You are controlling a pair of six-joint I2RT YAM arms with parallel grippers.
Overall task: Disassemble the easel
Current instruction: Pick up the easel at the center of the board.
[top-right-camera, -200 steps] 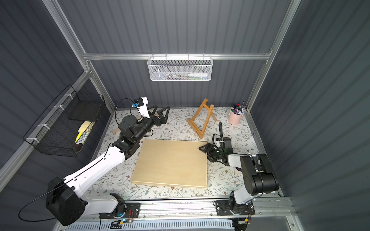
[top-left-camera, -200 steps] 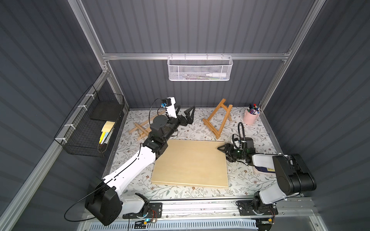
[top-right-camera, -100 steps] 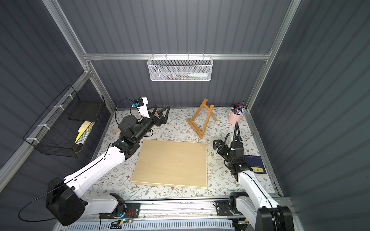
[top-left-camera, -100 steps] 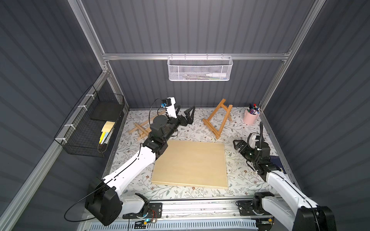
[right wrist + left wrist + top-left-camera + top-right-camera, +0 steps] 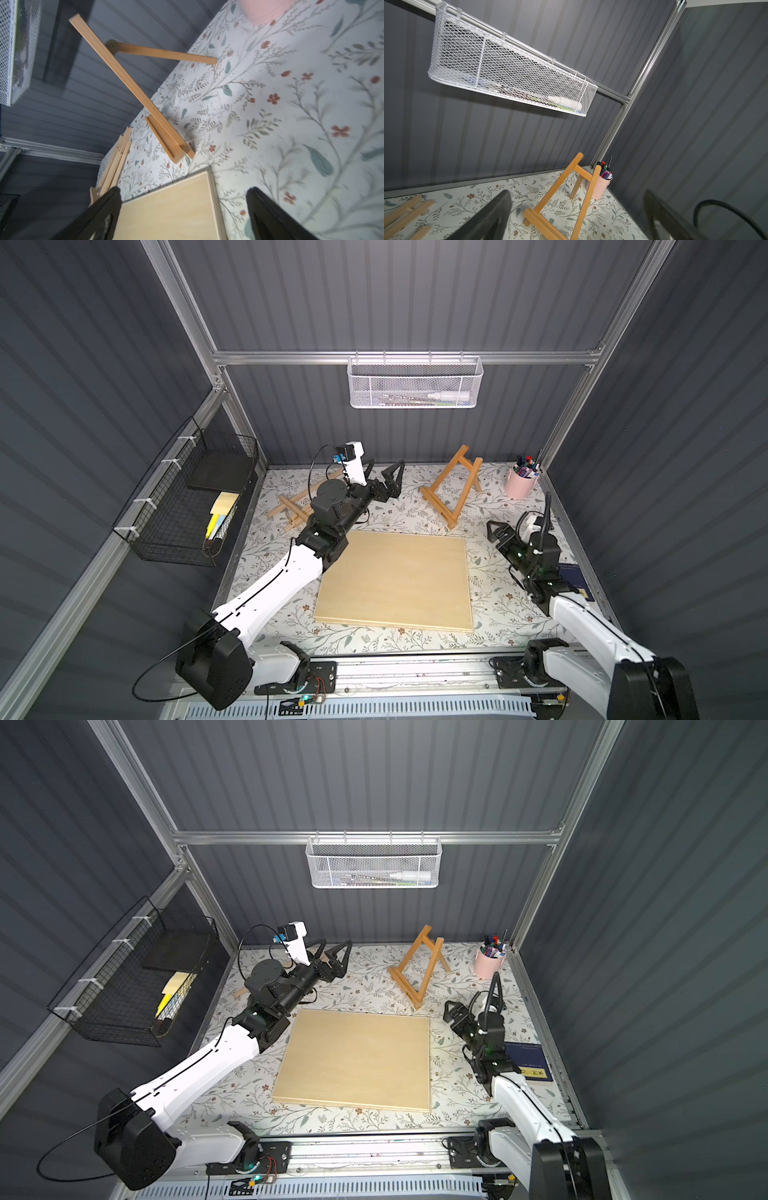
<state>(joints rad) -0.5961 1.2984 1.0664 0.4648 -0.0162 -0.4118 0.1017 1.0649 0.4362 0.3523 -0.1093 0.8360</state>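
Hovering open, right pincer (image 5: 505,531) faces easel (image 5: 438,508).

White-shelled arms (image 5: 274,585) with black joints (image 5: 330,497) and looping black cables (image 5: 713,202)

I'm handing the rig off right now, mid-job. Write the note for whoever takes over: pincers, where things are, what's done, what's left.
Left pincer: open, empty, raised at the back of the table, between the wooden slats lying flat and the easel.
Right pincer: open, empty, just off the right edge of the wooden board.
Easel: upright at the back, rear leg spread, touched by neither pincer.
Done: the wooden board lies flat on the table, off the easel.
Left: take the easel down. I cannot tell whether the wooden slats belong to it.
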